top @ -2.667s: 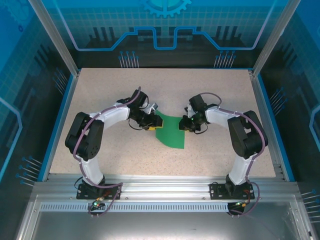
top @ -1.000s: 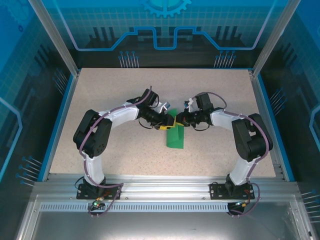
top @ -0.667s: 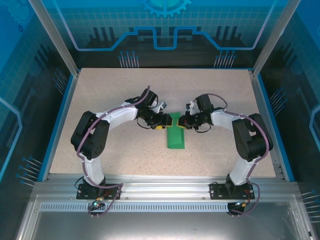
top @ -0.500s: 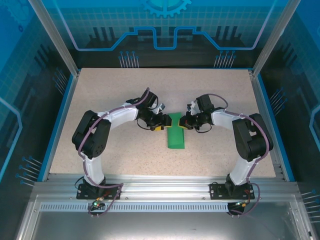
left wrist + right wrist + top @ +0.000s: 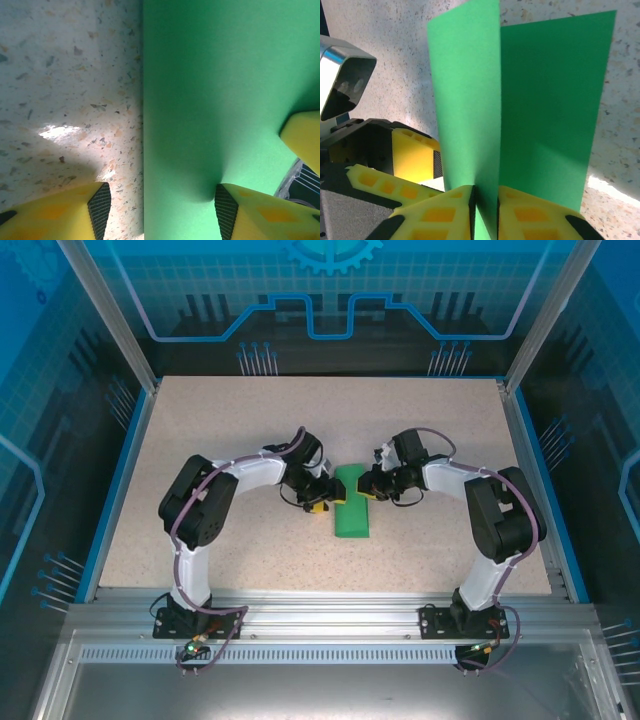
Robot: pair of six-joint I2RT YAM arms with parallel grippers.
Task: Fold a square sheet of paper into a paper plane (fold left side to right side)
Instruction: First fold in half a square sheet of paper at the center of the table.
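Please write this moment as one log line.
paper: folded, one flap upright | left pincer: open, astride paper edge | right pincer: around flap

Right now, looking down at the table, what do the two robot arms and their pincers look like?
The left arm and right arm are white curved tubes joined by bulky black joints, with a purplish cable running along each. The left gripper and right gripper have bright yellow plastic fingers with black ribbed pads and moulded hollows.
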